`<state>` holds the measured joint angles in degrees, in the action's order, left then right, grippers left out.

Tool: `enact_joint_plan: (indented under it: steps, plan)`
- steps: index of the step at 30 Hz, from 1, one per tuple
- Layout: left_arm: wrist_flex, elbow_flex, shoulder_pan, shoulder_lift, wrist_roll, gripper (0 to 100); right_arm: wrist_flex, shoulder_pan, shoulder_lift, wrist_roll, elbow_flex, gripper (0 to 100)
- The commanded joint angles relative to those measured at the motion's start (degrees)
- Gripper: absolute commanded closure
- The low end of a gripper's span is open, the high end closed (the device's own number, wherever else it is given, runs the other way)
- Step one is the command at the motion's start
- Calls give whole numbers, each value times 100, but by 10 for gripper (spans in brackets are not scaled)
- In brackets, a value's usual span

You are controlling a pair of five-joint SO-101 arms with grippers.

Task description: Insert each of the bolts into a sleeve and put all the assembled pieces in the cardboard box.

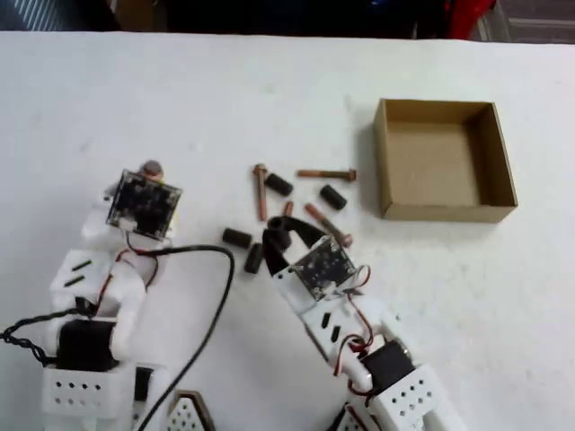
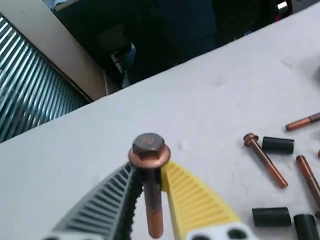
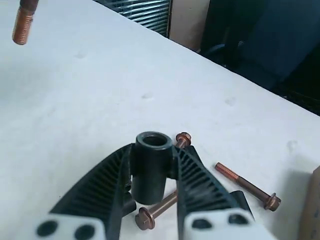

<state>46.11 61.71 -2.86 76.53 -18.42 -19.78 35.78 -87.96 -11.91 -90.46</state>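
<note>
A: Right jaws pinch a sleeve (image 3: 151,165), bore clear; left jaws pinch a bolt (image 2: 148,200) just under its head.
B: Line shank with bore first, I'd say; spare bolts (image 1: 326,173), spare sleeves (image 1: 278,185) on bench (image 1: 180,90) beyond; cardboard box (image 1: 445,213) farthest.

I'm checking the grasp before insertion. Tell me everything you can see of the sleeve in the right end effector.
The sleeve is a short, matte black tube, plastic or rubber by its look, with a round open bore at the end facing the wrist camera. It stands roughly upright, clamped on both sides between the black ribbed fingers of the right end effector. A copper-coloured bolt lies beneath it; whether they touch I cannot tell.
</note>
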Motion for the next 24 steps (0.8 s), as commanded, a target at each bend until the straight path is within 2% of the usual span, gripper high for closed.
enact_joint_plan:
  steps: [1, 3, 7, 12, 18, 21, 24]
  plan:
    - [-413, -53, -40, 154, 97, 976, 312, 13, -101, 70, 53, 981]
    - [-440, -44, -40, 154, 97, 976, 505, 4, -101, 141, 53, 981]
    - [-440, -70, -40, 154, 167, 976, 708, -259, -101, 879, 53, 981]
    - [-1011, -44, 22, 145, 923, 976, 532, -514, -268, 1125, 53, 981]
    - [-1319, -62, 813, 145, 941, 976, -664, -251, -1648, 1064, 123, 981]
    - [-1301, -70, 1165, 145, 897, 976, -708, -251, -1376, 1064, 202, 981]
    - [-1327, -88, 1534, 145, 536, 976, -734, -189, -1490, 1055, 176, 981]
